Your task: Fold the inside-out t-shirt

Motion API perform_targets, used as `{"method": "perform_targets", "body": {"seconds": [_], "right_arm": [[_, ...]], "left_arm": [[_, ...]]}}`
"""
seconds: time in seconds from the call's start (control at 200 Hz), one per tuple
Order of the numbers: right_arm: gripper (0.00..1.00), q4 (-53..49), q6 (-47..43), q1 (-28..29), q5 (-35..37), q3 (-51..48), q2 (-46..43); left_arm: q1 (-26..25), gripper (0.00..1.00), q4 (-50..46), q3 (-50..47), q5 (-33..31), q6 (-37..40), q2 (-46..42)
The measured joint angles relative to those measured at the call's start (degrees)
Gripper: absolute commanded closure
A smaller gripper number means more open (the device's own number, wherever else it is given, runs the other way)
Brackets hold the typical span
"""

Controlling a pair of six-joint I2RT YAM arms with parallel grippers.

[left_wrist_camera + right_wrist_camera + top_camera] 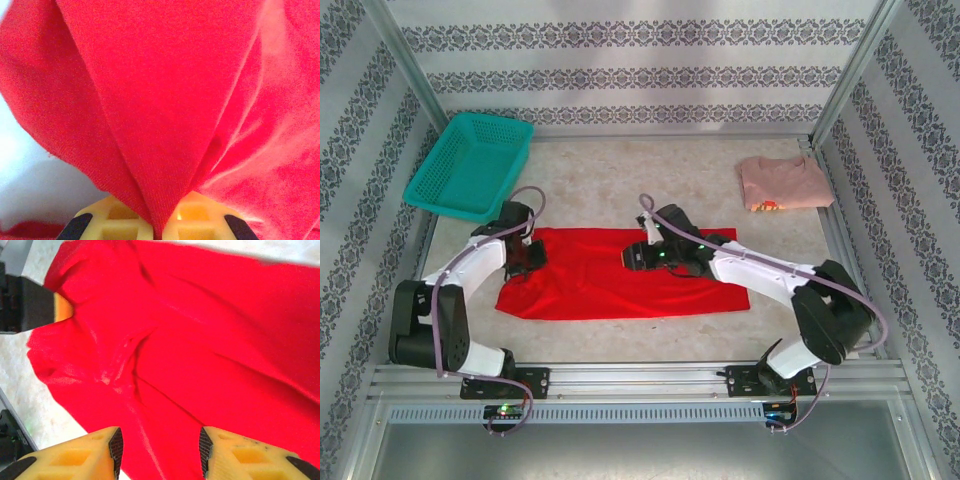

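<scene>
Firstly, teal basket [470, 165]: it is set at the far left corner of the table [610, 180], tilted up against the side wall, well apart from the cloth.
Left gripper [528, 257]: it is lowered onto the left end of the inside-out t-shirt [610, 290]. In the left wrist view the jaws of this gripper [159, 222] are seen pressed together, and a fold of the red cloth [160, 100] is pinched between the yellow fingers [112, 215], rising from them in a peak.
Inside-out t-shirt: it is spread as a long red band across the near middle of the table, between the two arms, with its left end gathered at the left gripper. Its right end is partly covered by the right arm.
Right gripper [638, 256]: it is placed over the upper middle of the shirt. In the right wrist view the jaws [160, 445] are held partly apart, and wrinkled red cloth [210, 350] is seen below and between them; nothing is gripped. The left gripper's pad [60, 307] is seen at the cloth's far edge.
Pale pink shirt [782, 182]: it is laid folded at the far right of the table, well apart from the red one.
</scene>
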Motion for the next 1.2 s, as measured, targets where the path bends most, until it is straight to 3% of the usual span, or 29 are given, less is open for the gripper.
{"method": "perform_targets", "body": {"seconds": [0.34,0.495,0.66,0.824,1.004,1.199], "right_arm": [[0.52,-6.0,-3.8,-11.7,0.7,-4.8,-7.2],[0.52,-7.9,-5.4,-16.3,0.7,-5.1,-10.0],[0.51,-9.8,-6.2,-20.2,1.3,-5.1,-10.8],[0.51,-11.5,-7.1,-22.1,1.9,-5.3,-10.8],[0.51,-12.5,-7.5,-24.2,1.9,-6.4,-11.1],[0.51,-14.1,-8.5,-27.6,1.9,-8.2,-13.9]], "left_arm": [[-0.4,1.00,-18.2,15.5,-16.5,2.7,-4.5],[-3.3,1.00,-26.5,24.9,-25.8,5.3,-4.5],[-11.1,1.00,-37.5,35.8,-38.5,6.2,-0.2],[-22.1,1.00,-48.3,45.1,-46.8,3.0,10.6],[-32.2,1.00,-54.8,54.9,-50.4,-1.1,24.8],[-39.0,1.00,-56.3,63.4,-50.4,-3.3,36.8]]}}
